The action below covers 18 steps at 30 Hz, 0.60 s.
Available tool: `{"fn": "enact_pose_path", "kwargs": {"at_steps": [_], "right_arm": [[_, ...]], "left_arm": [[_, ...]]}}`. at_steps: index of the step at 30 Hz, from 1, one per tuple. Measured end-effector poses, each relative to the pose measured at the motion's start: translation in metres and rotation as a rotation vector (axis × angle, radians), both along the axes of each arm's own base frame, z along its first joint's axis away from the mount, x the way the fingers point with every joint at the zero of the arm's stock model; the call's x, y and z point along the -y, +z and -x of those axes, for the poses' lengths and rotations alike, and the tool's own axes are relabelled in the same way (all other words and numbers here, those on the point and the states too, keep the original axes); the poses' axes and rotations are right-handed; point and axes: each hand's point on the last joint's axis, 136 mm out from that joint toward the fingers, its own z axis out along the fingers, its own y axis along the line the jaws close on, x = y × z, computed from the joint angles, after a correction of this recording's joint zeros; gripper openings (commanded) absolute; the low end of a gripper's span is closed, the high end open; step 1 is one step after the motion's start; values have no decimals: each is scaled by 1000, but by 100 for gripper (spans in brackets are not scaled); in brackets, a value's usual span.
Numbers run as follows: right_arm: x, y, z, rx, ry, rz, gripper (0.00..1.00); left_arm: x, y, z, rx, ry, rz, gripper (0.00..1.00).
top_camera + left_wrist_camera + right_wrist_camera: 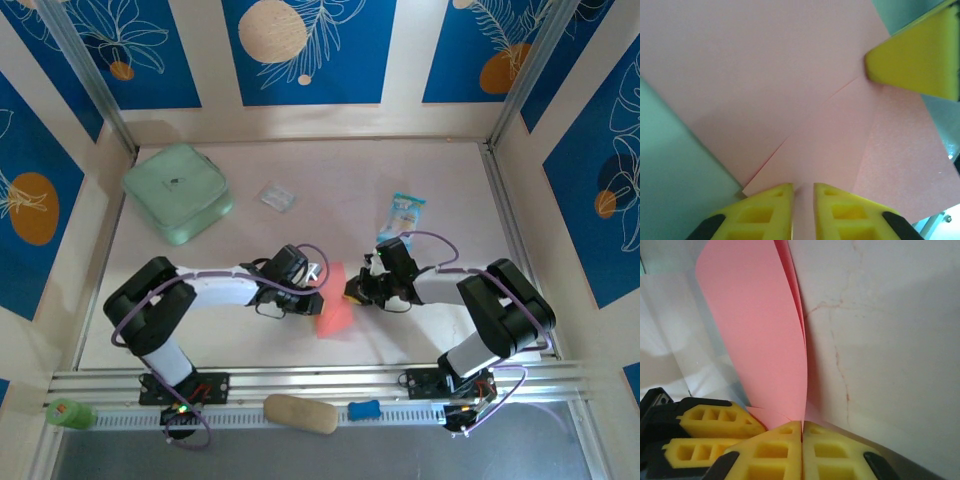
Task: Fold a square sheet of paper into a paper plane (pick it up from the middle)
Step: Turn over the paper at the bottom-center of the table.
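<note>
The thin salmon-pink sheet of paper [336, 305] sits just below the middle of the overhead frame, partly folded, between the two yellow-fingered grippers that meet over the pale table [450, 170].

In the right wrist view, the right gripper [802, 432] has its foam fingers pressed flush together at the bottom of the frame, clenched on the paper's lower edge. Two pink layers rise from that pinch and curve toward the upper left. This grip seems to be what holds the layers stacked and the sheet standing.

In the left wrist view, the left gripper [803, 195] is at the bottom centre with a narrow slot between its fingers. A strip of the paper runs through the slot, so the jaws look slack rather than clamped. I cannot tell whether the pads touch the paper.

A diagonal crease crosses that frame from lower left to upper right, where one yellow finger of the right gripper bears on the fold. It is probably pinning the fold so the left side can take a new hold.

I judge the folding to be at an early stage, as no pointed dart has formed yet.

The soft mint-green pouch [178, 192] in the upper left, the small clear wrapper [277, 197] and the blue-and-white snack packet [405, 213] lie well apart from the paper, out of the arms' way
</note>
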Motion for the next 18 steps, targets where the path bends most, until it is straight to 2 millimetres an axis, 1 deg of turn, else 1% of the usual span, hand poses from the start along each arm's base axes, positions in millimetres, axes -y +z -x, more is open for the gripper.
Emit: {"fn": "enact_pose_path", "kwargs": {"at_steps": [4, 10, 13, 16, 18], "right_arm": [[0, 5, 1, 12, 1, -6, 5], [2, 27, 0, 79, 0, -12, 5], [5, 33, 4, 94, 4, 8, 5], [7, 37, 9, 103, 9, 38, 5], [7, 41, 11, 112, 12, 56, 5]], "left_arm": [[-1, 14, -1, 30, 8, 22, 25], [-8, 52, -8, 144, 40, 73, 27], [-17, 74, -11, 223, 75, 94, 27], [-29, 91, -14, 296, 110, 106, 27], [-37, 102, -15, 351, 131, 114, 29]]}}
